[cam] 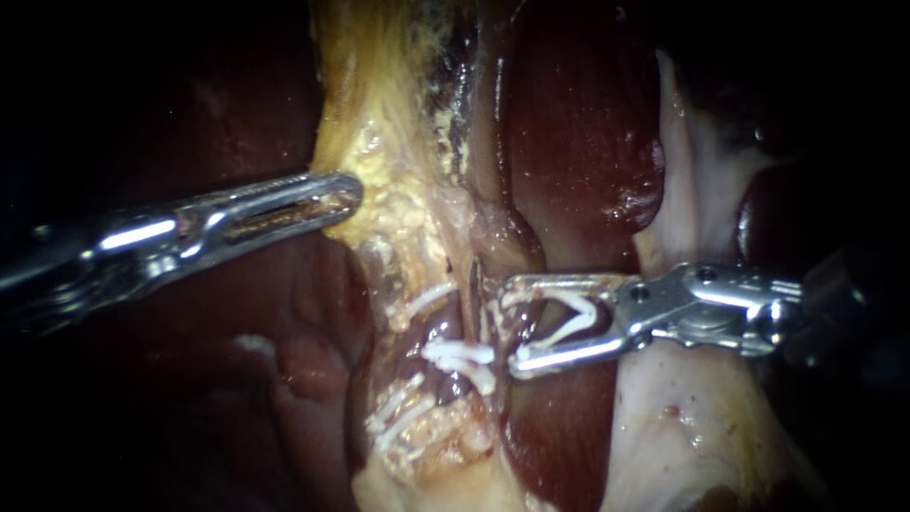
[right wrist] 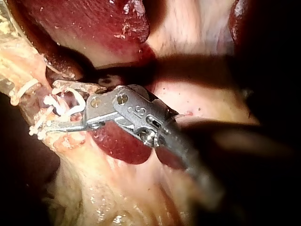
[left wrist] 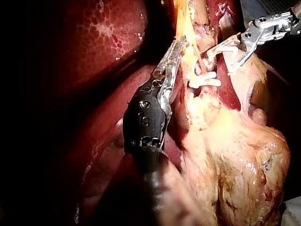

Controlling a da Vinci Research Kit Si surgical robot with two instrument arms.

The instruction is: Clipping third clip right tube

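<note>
jaws of the right instrument point(cam: 512, 324) stand open just short of the right tube point(cam: 494, 318) beside placed clips point(cam: 462, 357), gripping a white clip point(cam: 572, 318); left instrument point(cam: 345, 193) clamps yellow fatty tissue point(cam: 379, 142).

Left instrument point(cam: 346, 194) lying level, its long jaws pressed together on yellow tissue point(cam: 379, 142) at their tips, right instrument point(cam: 512, 324) level, jaws spread wide, white clip point(cam: 573, 318) seated between them

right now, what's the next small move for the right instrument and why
Probably ease the right instrument slightly further across the tube: its jaws stand apart carrying a white clip, and their tips look only just level with the tube, beside the clips already there.
</note>
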